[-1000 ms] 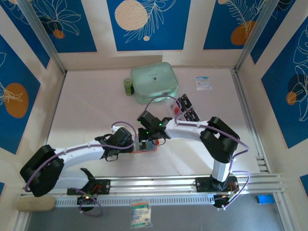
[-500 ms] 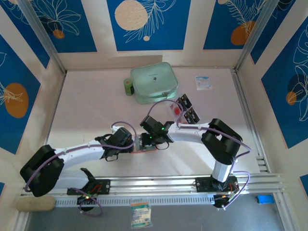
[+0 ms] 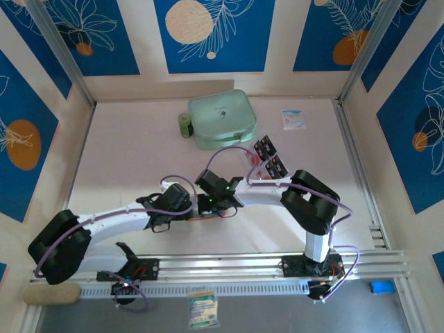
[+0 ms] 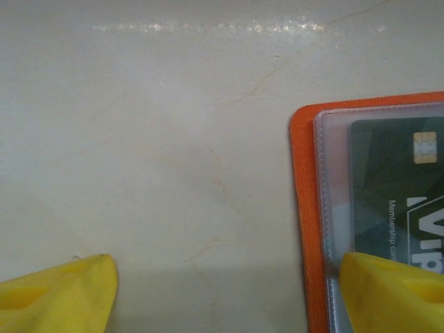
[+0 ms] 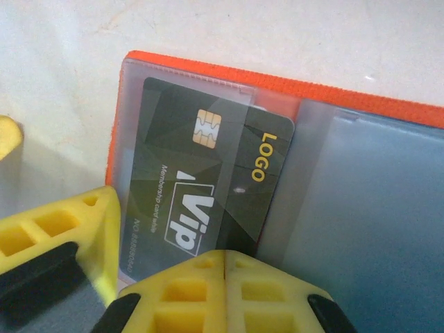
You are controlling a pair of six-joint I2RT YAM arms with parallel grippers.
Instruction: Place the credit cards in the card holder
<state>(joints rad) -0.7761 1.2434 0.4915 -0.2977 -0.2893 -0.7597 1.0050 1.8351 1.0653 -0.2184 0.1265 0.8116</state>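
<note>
Top external: the pale counter (image 3: 139, 152) carries a mint-green zip case (image 3: 222, 119) at the back. Both arms meet near the front middle over the card holder (image 5: 208, 73), which lies open and flat. Now the right end effector (image 5: 223, 267) is pinched tight on a credit card (image 5: 201, 187), chip side under the clear pocket, LOGO side out. And the left end effector (image 4: 225, 281) is spread wide, one fingertip (image 4: 388, 291) on the holder's edge.

Pale, faintly veined table (image 3: 132, 152), glossy, with a streak of glare near the card holder. Behind and on both sides of the table, cream walls with blue panels (image 3: 208, 35) of white leaf outlines, orange and cream discs. Along the table's near edge, a metal rail (image 3: 229, 263).
</note>
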